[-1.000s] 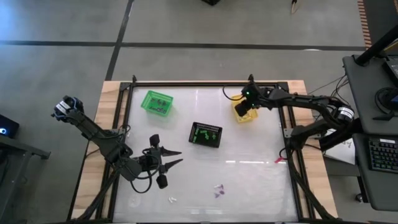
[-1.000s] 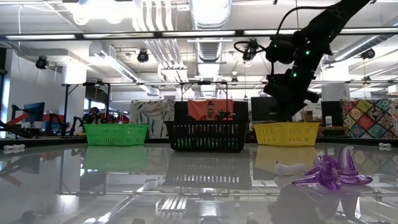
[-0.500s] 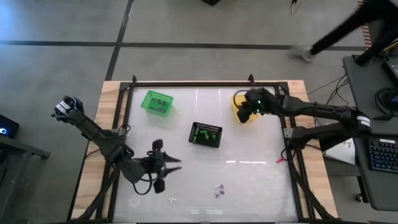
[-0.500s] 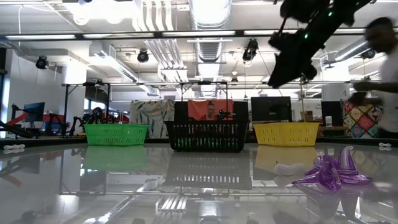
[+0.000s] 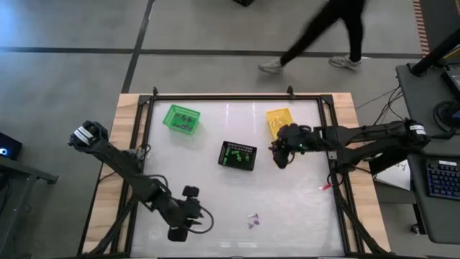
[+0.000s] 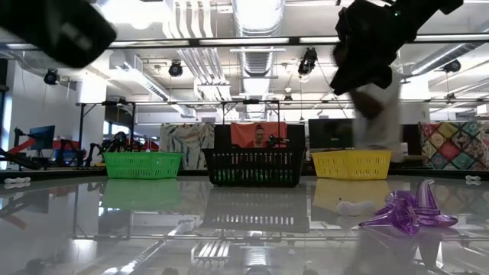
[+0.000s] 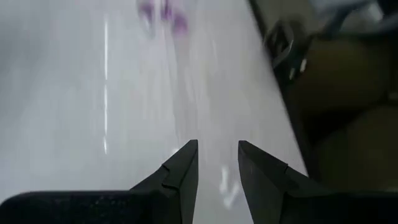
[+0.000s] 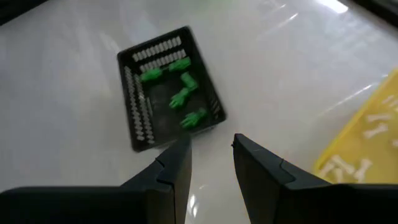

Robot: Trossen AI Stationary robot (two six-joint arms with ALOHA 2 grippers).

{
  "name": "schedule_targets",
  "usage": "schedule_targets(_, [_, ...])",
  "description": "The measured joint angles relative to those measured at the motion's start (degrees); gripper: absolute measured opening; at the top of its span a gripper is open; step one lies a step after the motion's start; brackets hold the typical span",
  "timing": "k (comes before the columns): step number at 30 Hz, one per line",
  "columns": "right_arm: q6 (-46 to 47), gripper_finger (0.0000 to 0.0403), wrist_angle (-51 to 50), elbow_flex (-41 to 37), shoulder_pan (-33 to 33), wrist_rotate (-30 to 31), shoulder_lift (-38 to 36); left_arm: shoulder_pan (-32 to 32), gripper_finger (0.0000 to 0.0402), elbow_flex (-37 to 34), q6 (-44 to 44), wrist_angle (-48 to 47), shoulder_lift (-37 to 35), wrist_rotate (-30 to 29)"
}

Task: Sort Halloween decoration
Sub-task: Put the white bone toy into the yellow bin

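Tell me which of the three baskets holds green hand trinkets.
The black basket, the middle one between the green basket and the yellow basket. The right wrist view shows green hands inside it; the yellow one holds white bone pieces.

A glossy white table [image 5: 287,198] carries three baskets: a black basket [image 5: 238,155] at centre, a green basket [image 5: 180,119] beyond it to the left, a yellow basket [image 5: 279,119] to its right. Purple trinkets [image 5: 252,219] lie nearer the front edge.
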Motion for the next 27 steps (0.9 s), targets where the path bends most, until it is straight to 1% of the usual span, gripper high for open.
schedule_targets(5, [2.3,0.0109,0.0,0.0,3.8,2.3,2.1,-0.6,0.0096,0.0,-3.3,-2.5,3.8,4.8])
schedule_targets(10, [3.0,0.0109,0.0,0.0,4.7,2.5,3.9,-1.4,0.0096,0.0,-3.4,-2.5,5.9,8.1])
schedule_targets(15, [3.8,0.0109,0.0,0.0,4.7,2.6,5.0,-2.6,0.0096,0.0,-3.5,-2.5,7.8,8.1])
schedule_targets(22, [3.8,0.0109,0.0,0.0,4.7,2.6,5.1,-3.5,0.0096,0.0,-7.2,-2.8,11.3,7.9])
schedule_targets(27, [3.8,0.0109,0.2,0.0,4.7,2.6,5.1,-4.1,0.0096,1.7,-7.4,-3.0,13.8,7.7])
